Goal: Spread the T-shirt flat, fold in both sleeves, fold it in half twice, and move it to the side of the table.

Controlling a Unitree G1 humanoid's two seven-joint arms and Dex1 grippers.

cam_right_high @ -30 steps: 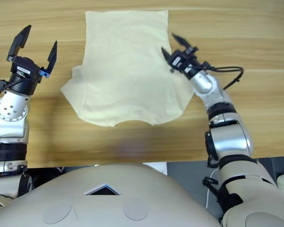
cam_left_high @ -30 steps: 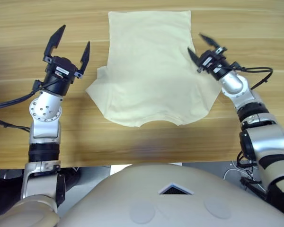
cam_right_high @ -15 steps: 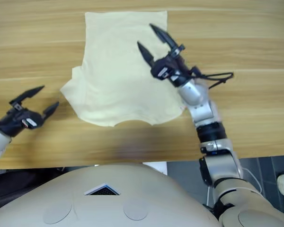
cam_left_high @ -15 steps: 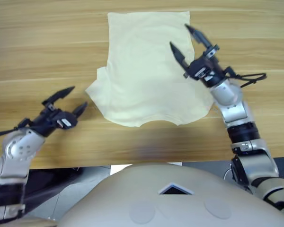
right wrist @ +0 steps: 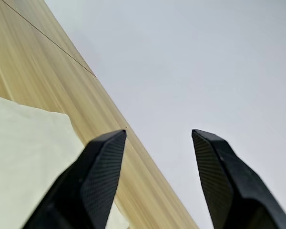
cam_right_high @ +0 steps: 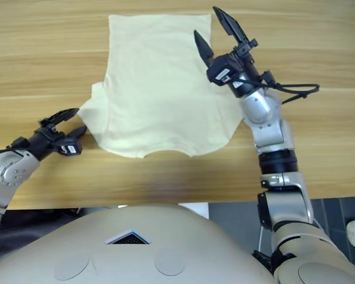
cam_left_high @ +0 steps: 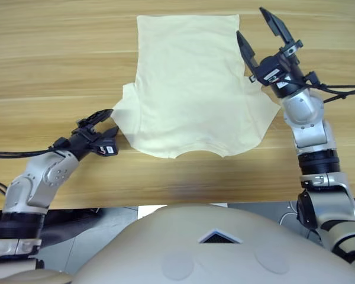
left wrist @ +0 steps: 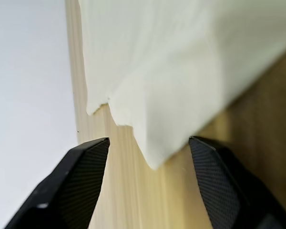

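A pale yellow T-shirt point(cam_left_high: 186, 89) lies spread on the wooden table point(cam_left_high: 47, 65), collar toward me and hem at the far side. Its left sleeve point(cam_left_high: 123, 115) sticks out at the side; the right sleeve point(cam_left_high: 263, 112) lies partly under my right arm. My left gripper point(cam_left_high: 105, 127) is low over the table, open, its tips right at the left sleeve's corner point(left wrist: 148, 148). Raised above the shirt's right edge, my right gripper point(cam_left_high: 262, 32) stands open with nothing between its fingers, pointing toward the far edge.
Bare wood stretches on both sides of the shirt. The table's near edge point(cam_left_high: 165, 201) runs just in front of the collar. A cable point(cam_left_high: 18, 155) trails from my left arm.
My left gripper moved right, in to the left sleeve's corner. My right gripper lifted off the shirt and swung right and farther away.
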